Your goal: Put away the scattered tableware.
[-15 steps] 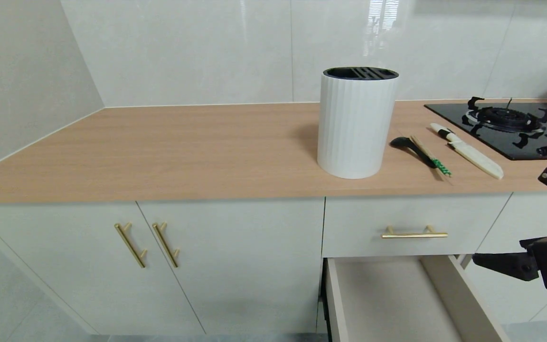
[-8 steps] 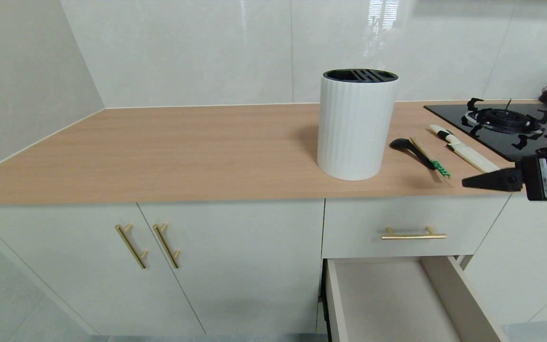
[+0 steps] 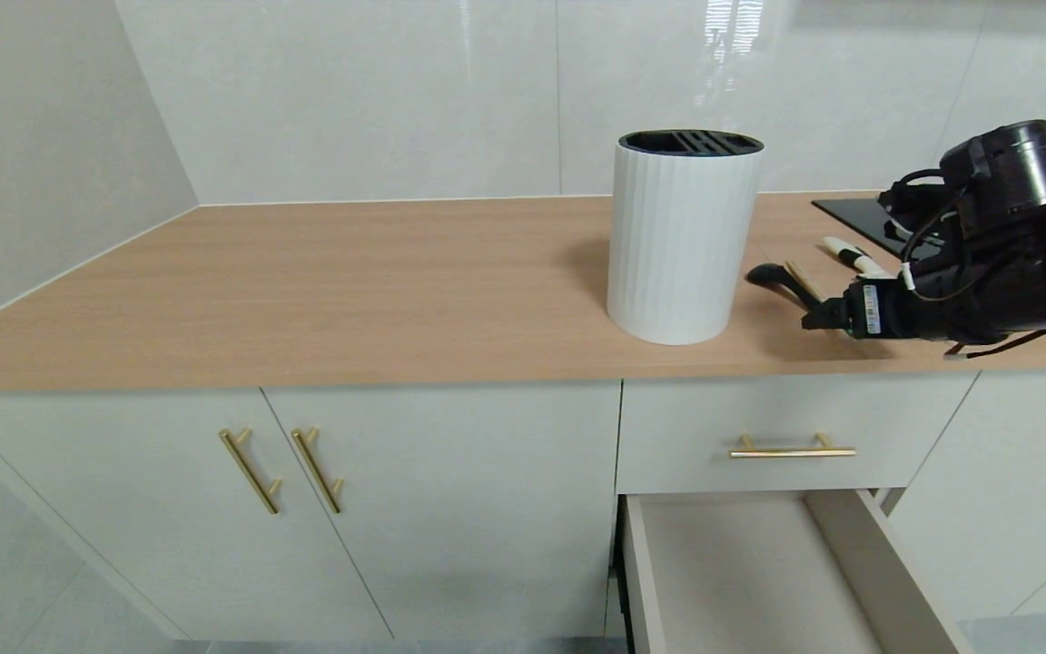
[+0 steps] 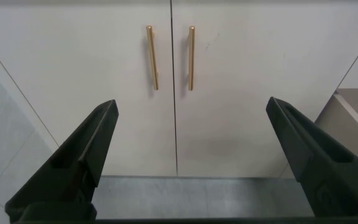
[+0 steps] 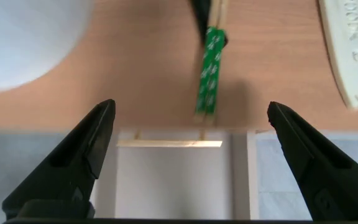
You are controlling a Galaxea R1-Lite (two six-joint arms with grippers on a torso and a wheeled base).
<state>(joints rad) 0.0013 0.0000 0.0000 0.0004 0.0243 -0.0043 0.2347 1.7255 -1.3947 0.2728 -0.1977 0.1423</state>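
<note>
Wood-grain counter (image 3: pixel 350 291) ahead, and my right fingers (image 5: pixel 86 155) hang spread wide and empty just over its front edge. Chopsticks (image 5: pixel 209 68) lie dead ahead between them, green ends toward me, long axis running away toward the wall, so I'd close across the sticks, not along them. Black spoon (image 3: pixel 773 274) touches them on the side of the white holder (image 3: pixel 682 241); the knife (image 5: pixel 350 50) lies apart on the other. My left fingers (image 4: pixel 82 162), open too, sit low facing the cabinet doors (image 4: pixel 229 93), well away, so I judge this pick the right arm's
</note>
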